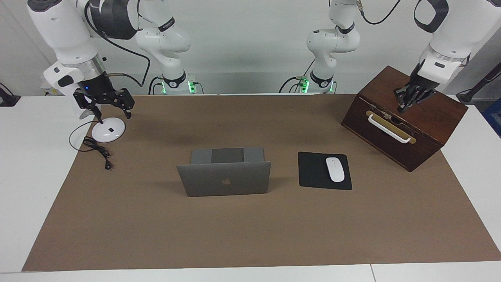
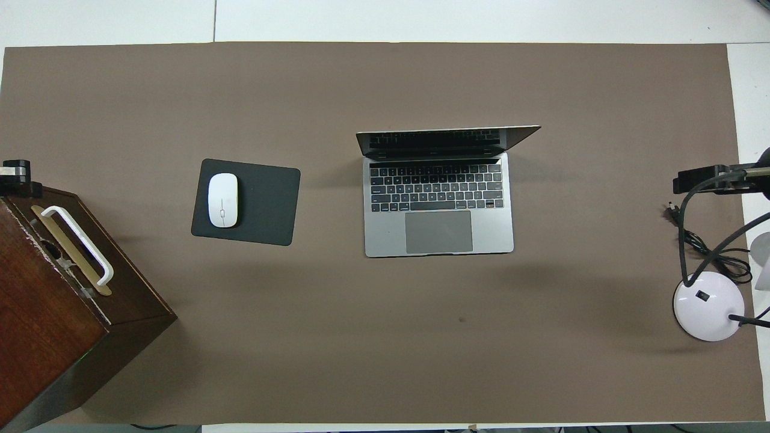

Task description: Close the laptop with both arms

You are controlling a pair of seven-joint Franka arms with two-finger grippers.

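Note:
The silver-grey laptop [image 1: 225,181] [image 2: 439,240] stands open in the middle of the brown mat, lid upright, its apple logo turned away from the robots and the keyboard toward them. My left gripper [image 1: 403,107] [image 2: 15,177] hangs shut and empty over the top of the wooden box at the left arm's end, well away from the laptop. At the right arm's end, my right gripper [image 1: 113,113] [image 2: 701,180] is open with nothing in it, high up, off to the side of the white lamp base.
The dark wooden box [image 1: 403,145] with a white handle [image 1: 389,129] stands at the left arm's end. A black mouse pad [image 1: 313,172] carrying a white mouse [image 1: 335,169] lies beside the laptop. A white lamp base [image 1: 108,130] and black cable [image 1: 98,150] lie at the right arm's end.

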